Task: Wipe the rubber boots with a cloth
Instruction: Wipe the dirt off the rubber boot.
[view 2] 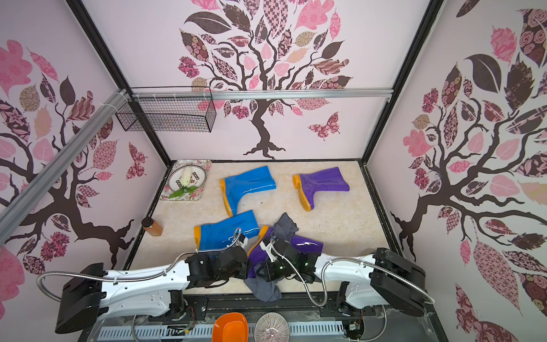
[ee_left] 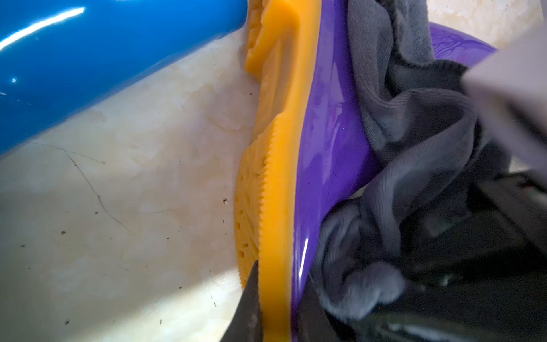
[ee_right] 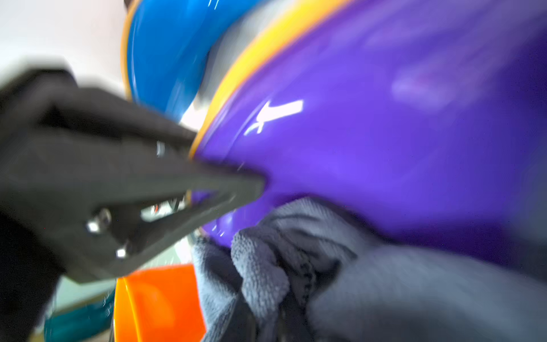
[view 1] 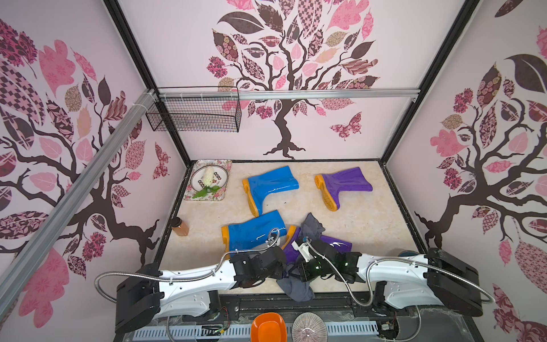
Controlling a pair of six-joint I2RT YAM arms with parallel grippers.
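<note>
Cloth (view 1: 313, 226), dark grey (crumpled), draping purple boot (view 1: 340, 244)

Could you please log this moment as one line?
left gripper: shut on near purple boot | right gripper: shut on cloth | cloth: against that boot

Left end effector (ee_right: 257, 185), right end effector (view 1: 291, 271) both clenched.

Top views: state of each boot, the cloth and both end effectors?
Near purple boot: on its side, under cloth.
Near blue boot: on its side, bare.
Far blue boot: on its side, bare.
Far purple boot: on its side, bare.
Cloth: bunched over near purple boot.
Left end effector: shut on near purple boot's sole.
Right end effector: shut on cloth.
</note>
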